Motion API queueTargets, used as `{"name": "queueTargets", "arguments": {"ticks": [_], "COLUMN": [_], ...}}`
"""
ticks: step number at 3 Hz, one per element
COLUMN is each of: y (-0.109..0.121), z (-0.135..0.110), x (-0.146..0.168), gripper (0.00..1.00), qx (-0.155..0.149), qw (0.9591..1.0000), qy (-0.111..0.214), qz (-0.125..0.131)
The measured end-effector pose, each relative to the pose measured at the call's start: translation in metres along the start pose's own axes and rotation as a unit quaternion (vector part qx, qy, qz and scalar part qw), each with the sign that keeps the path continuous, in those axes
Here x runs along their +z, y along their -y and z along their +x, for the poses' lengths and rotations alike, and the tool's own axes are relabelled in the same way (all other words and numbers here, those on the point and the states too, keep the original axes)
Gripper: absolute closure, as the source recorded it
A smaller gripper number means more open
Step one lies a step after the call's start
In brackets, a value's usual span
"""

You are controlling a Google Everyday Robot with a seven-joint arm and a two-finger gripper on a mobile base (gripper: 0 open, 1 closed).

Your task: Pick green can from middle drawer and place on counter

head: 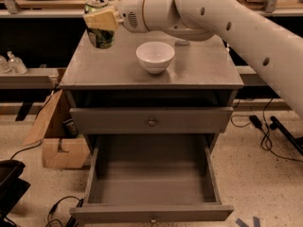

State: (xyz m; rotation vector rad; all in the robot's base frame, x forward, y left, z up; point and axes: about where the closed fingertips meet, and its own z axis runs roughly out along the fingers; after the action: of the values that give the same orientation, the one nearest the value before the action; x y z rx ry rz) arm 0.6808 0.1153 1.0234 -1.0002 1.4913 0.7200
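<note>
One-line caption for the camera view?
Pincer grips green can over the counter's left rear, white bowl nearby; middle drawer open.

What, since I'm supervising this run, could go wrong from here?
The end effector holds the can at the counter's back-left corner, so a release there could drop it off the edge. The bowl sits close by; a sideways move might knock it.

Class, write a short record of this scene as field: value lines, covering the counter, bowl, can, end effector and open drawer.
counter: grey cabinet top
white bowl: upright, near the counter's middle
green can: upright, at the counter's left rear corner; held by the end effector
end effector: shut on the green can, at that corner
middle drawer: pulled open, no can inside
</note>
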Motion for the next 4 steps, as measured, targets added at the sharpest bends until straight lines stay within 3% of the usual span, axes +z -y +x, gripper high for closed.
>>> {"name": "queueTargets", "arguments": {"ticks": [1,2,3,4], "y": [0.049,0.101,0.13,0.152], "z": [0.002,-0.005,0.008,0.02], "x": [0.03,0.102,0.134,0.142], "gripper": [1.0,1.0,1.0,1.0], "qx": [0.026,0.059,0.075,0.073], "qw": [0.9986,0.9944,0.9902,0.9829], "qy": [0.018,0.017,-0.006,-0.029], "qz": [0.042,0.086,0.117,0.166]}}
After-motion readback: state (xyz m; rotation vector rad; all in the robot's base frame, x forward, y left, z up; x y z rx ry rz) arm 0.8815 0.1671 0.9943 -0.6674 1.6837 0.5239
